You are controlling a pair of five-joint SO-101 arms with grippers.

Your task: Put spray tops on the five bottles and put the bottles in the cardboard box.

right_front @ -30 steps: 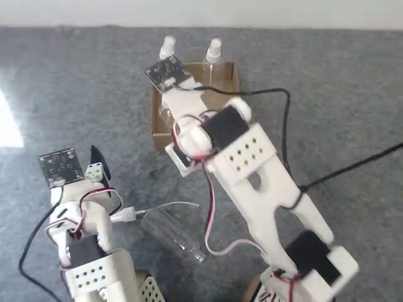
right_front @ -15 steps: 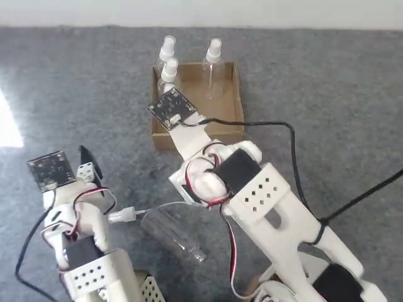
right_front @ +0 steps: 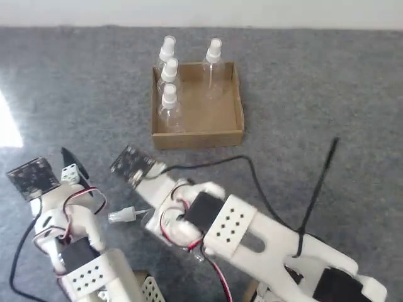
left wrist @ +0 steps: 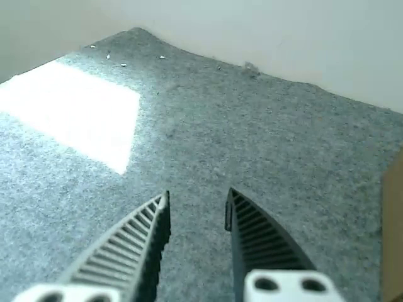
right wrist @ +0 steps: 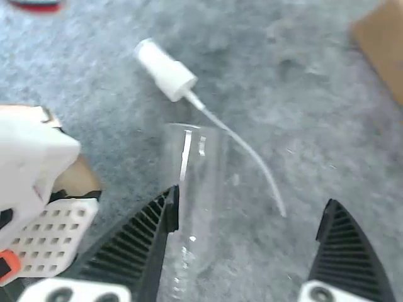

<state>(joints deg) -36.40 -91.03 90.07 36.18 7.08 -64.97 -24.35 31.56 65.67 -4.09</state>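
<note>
**Cardboard box** – open-topped. It sits on the far part of the grey, felt-covered desk, well apart from both arms.

**Capped bottles** – four clear ones stand upright inside the box, each with a white top fitted. Three form a row along one side wall. The fourth bottle stands alone at the far wall on the other side.

**Uncapped bottle** – clear and lying on its side on the near part of the desk, under the right arm. It is outside the box.

**Loose spray top** – white, lying on the desk just beyond one end of the uncapped bottle. Its thin dip tube curves past that end. It is not fitted to anything.

**Right end effector** – jaws spread wide and holding nothing. It hovers low over the lying bottle, with one finger just beside the bottle's wall and the other well off to the far side of the tube.

**Left end effector** – jaws parted by a narrow gap with nothing between them. It points over bare desk at the near left, with a sunlit patch beyond it.

**Cable** – black, trailing across the desk beside the right arm.
</note>
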